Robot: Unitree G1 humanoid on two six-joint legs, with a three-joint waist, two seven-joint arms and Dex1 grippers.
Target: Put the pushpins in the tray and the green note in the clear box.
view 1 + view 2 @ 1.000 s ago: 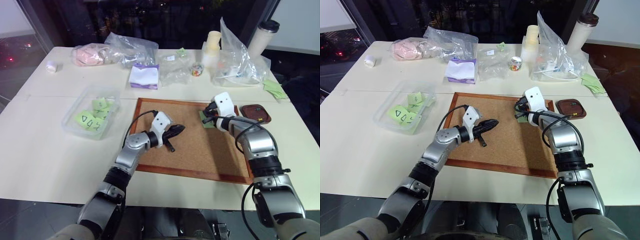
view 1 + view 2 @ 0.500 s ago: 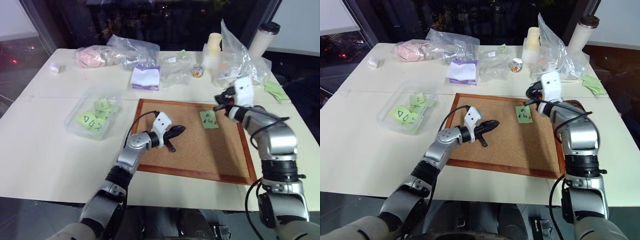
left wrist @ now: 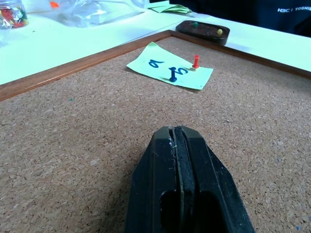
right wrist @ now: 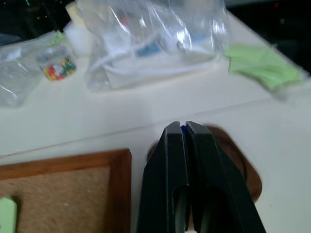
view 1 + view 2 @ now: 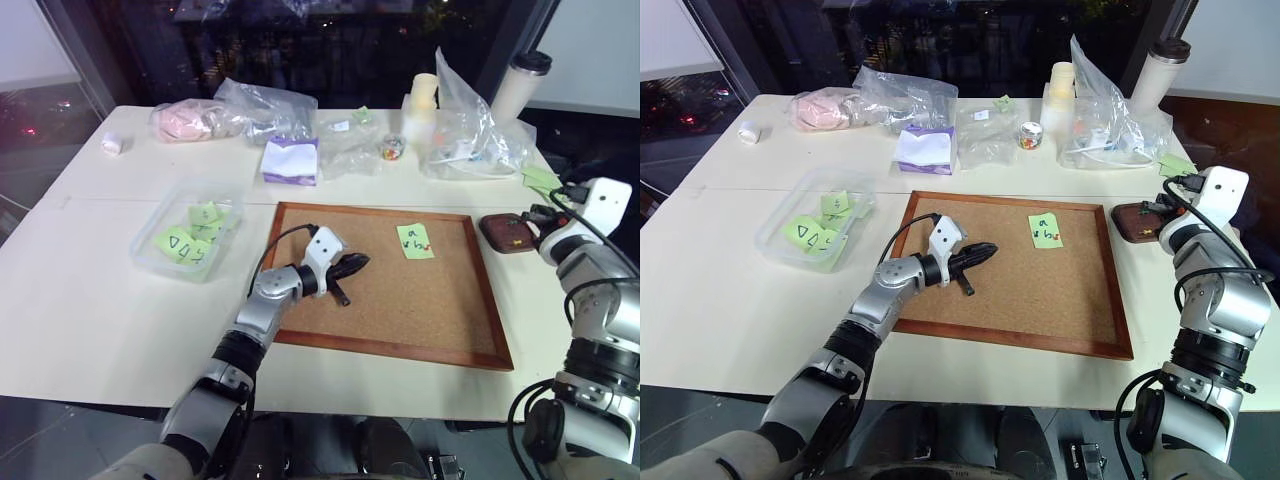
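right end effector (image 4: pixel 183 128) is swinging off the corkboard (image 5: pixel 390 300) to the tray (image 5: pixel 490 226) at the green note's (image 5: pixel 415 240) 3 o'clock, clamped on what's looking like a blue pushpin (image 4: pixel 183 129), so I'm expecting a drop; left end effector (image 3: pixel 176 131) is idling, fingers together; left wrist view is showing a red pin (image 3: pixel 196 61) and blue pin (image 3: pixel 172 74) still in the note

A cream desk (image 5: pixel 90 290) carries a corkboard (image 5: pixel 400 340) at centre, a clear box (image 5: pixel 150 255) to its left, and a brown tray (image 5: pixel 510 232) just off its right frame. Plastic bags (image 5: pixel 265 105), a tissue pack (image 5: pixel 290 158), a pin jar (image 5: pixel 392 147) and a tumbler (image 5: pixel 520 85) line the far edge.
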